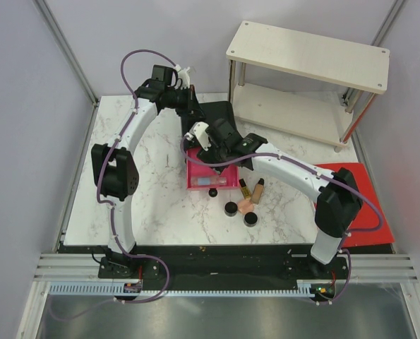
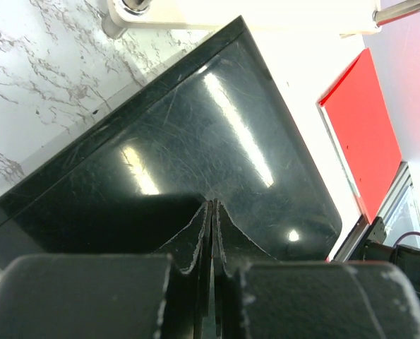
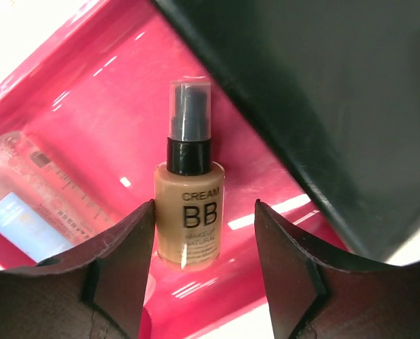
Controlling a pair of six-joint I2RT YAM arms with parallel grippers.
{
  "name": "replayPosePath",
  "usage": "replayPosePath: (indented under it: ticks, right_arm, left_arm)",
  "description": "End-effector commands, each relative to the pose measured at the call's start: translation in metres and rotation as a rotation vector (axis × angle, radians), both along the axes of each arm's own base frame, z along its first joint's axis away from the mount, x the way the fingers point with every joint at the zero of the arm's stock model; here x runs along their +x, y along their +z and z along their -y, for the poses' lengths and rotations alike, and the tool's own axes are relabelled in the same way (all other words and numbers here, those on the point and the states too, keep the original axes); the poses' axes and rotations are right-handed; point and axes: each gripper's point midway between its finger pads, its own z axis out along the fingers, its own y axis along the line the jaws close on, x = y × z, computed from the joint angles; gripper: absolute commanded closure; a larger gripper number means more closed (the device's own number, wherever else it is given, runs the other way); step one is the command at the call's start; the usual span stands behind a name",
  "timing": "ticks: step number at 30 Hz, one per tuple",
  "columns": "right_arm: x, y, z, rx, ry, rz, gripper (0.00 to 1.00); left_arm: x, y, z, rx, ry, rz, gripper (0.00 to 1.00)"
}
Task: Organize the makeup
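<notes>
Over the white marble tabletop [image 1: 160, 205], the left gripper [image 2: 213, 212] has its jaws pressed together on nothing, while the right gripper [image 3: 204, 208] has its jaws spread either side of a BB cream bottle [image 3: 190, 219].

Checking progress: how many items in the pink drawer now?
2: BB cream bottle, flanked by the open right gripper; clear container beside it. Parts of the pink drawer are out of view.

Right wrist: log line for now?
right gripper open astride BB bottle | bottle in pink drawer | left gripper shut at black box | jars on table
</notes>
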Motion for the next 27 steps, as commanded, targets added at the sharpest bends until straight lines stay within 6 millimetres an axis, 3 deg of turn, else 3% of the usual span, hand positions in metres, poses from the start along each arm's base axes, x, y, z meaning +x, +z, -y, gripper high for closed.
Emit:
replayPosePath:
  ticks: [1,6,11,13,15,19,22,27]
  right_arm:
    - [0.015,0.049,0.001,0.050,-0.050,0.123,0.35]
    - [0.015,0.078,0.011,0.093,-0.095,0.189,0.35]
    - [0.015,0.082,0.022,0.107,-0.161,0.216,0.35]
    - [0.017,0.084,0.032,0.126,-0.248,0.223,0.33]
    - [0.025,0.091,0.062,0.113,-0.441,0.279,0.22]
    - [0.034,0.070,0.117,0.210,-0.768,0.132,0.24]
    - [0.029,0.034,0.139,0.215,-0.849,-0.076,0.25]
    - [0.003,-0.024,0.141,0.170,-0.880,-0.322,0.23]
  left_arm:
    - [-0.018,-0.087,-0.033,0.196,0.046,-0.224,0.94]
    - [-0.019,-0.089,-0.033,0.197,0.043,-0.230,0.94]
    - [-0.019,-0.090,-0.032,0.192,0.042,-0.235,0.94]
    - [-0.019,-0.089,-0.032,0.191,0.042,-0.233,0.94]
    - [-0.019,-0.089,-0.032,0.191,0.042,-0.232,0.94]
    - [-0.019,-0.088,-0.033,0.191,0.042,-0.231,0.94]
    - [-0.020,-0.088,-0.033,0.193,0.042,-0.231,0.94]
    - [-0.020,-0.089,-0.033,0.197,0.041,-0.230,0.94]
